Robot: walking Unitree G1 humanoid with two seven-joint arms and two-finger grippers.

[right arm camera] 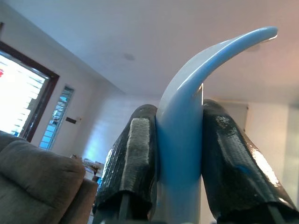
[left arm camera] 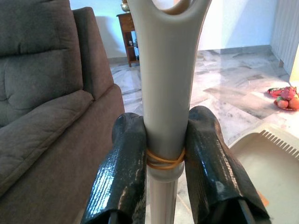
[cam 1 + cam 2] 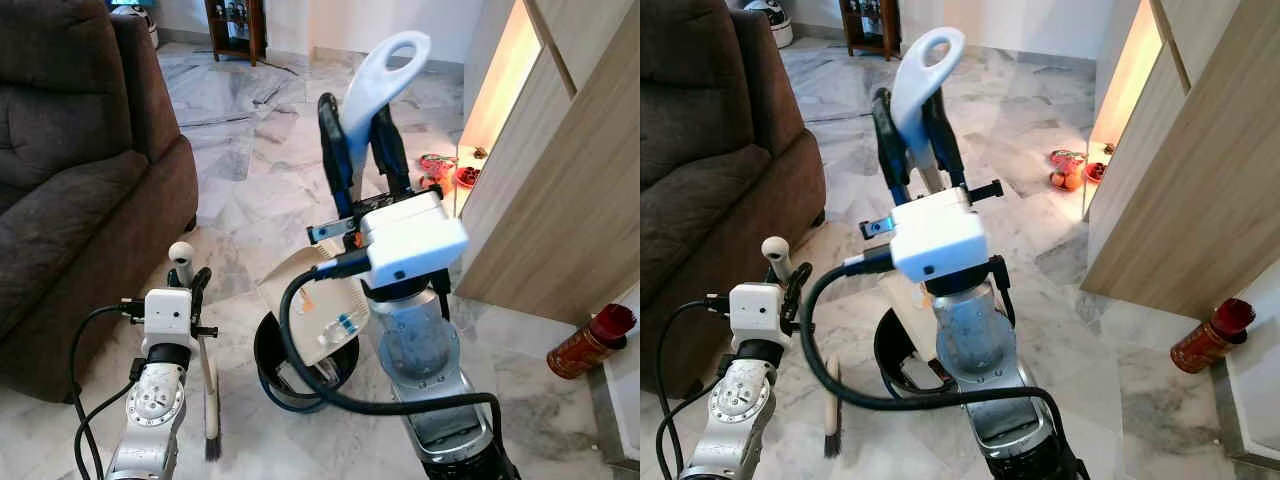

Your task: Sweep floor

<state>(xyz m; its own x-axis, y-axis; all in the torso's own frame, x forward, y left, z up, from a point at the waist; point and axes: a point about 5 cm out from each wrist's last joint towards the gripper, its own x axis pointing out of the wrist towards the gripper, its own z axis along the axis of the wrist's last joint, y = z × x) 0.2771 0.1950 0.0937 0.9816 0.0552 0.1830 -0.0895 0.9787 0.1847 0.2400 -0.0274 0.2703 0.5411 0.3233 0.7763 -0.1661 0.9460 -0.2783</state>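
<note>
Nearest, the left gripper (image 2: 164,158) is clamped on the broom handle (image 2: 166,93) just above a rubber band; the broom (image 3: 209,395) stands near upright, bristles on the marble floor (image 3: 250,150). Beside it, the right gripper (image 3: 362,150) is closed tight around the blue dustpan handle (image 3: 385,75), the cream dustpan (image 3: 315,300) hanging tilted over a black bin (image 3: 300,385). Both tools look light, stiff, smooth plastic — prone to twisting in the fingers, so a hold low on each handle seems soundest. Left: a brown sofa (image 3: 70,180). Right: a red bottle (image 3: 590,342) by the wooden cabinet (image 3: 560,190). Farther off — red fruit (image 3: 445,172).
</note>
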